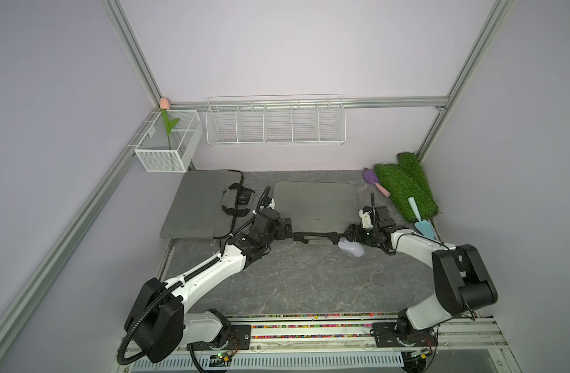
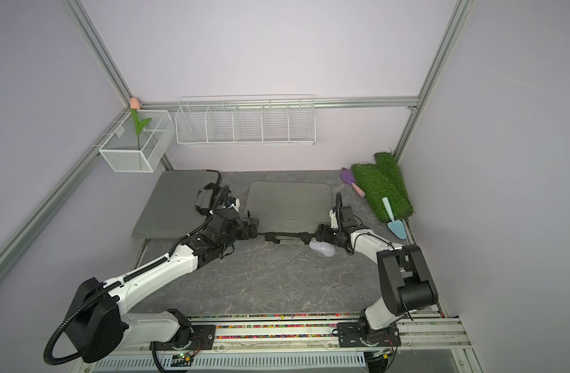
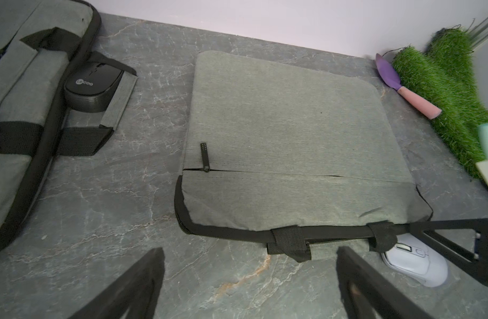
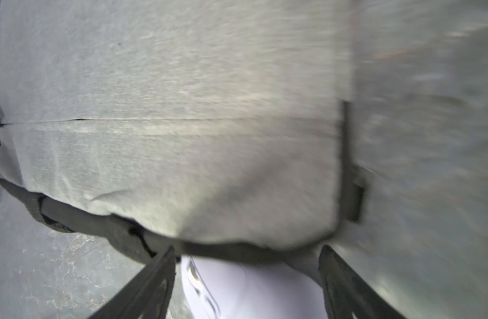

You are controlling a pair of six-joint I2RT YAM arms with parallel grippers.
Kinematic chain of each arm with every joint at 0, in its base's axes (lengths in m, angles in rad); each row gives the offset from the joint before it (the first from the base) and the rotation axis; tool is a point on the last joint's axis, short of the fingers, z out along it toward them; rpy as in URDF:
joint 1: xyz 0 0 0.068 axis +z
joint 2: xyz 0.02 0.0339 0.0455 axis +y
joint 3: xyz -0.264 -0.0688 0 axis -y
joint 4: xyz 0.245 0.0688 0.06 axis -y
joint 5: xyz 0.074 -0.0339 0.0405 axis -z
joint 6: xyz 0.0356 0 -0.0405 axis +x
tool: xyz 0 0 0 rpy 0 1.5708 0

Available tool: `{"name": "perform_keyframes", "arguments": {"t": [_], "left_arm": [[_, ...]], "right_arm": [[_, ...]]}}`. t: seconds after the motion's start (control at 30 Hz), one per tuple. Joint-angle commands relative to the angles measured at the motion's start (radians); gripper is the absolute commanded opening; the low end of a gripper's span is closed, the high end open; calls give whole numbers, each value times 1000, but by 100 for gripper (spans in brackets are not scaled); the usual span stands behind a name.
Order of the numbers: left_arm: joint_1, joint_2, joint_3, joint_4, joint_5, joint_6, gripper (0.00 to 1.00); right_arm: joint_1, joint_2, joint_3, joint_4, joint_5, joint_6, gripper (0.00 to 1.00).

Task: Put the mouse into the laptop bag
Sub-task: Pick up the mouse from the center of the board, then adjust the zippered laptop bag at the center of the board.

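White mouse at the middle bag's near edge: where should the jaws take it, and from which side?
Probably across its two long flanks, jaws coming down from above on the right arm's side. The white mouse lies flat on the table with a smooth domed top, and the laptop bag edge crowds its button end.

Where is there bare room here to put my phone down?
Free: the wide tabletop in front of both bags, between the arms; also a narrow strip between big bag and small bag. Crowded: the right pincer straddling the white mouse, and the grass mats with trowels.
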Motion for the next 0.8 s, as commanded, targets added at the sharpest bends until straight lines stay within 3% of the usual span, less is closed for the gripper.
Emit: {"name": "perform_keyframes", "arguments": {"t": [0.0,0.13,0.47,0.63,0.77], "left_arm": [[79,30,-6,66,72,-15,96],[176,101,8,119,221,-61,95],[203,352,218,35,304,-86,93],[232,485,332,-4,394,-86,89],[238,518,352,-50,310,-103,85]], "right_arm": [[53,47,0,37,-65,-31,81],[99,22,-32,24,-43,-22,80],[238,-215,-195,-61,145,42,81],[326,-215,-160,-132,261,67,79],[389,-154,-103,-195,371,85,74]]}}
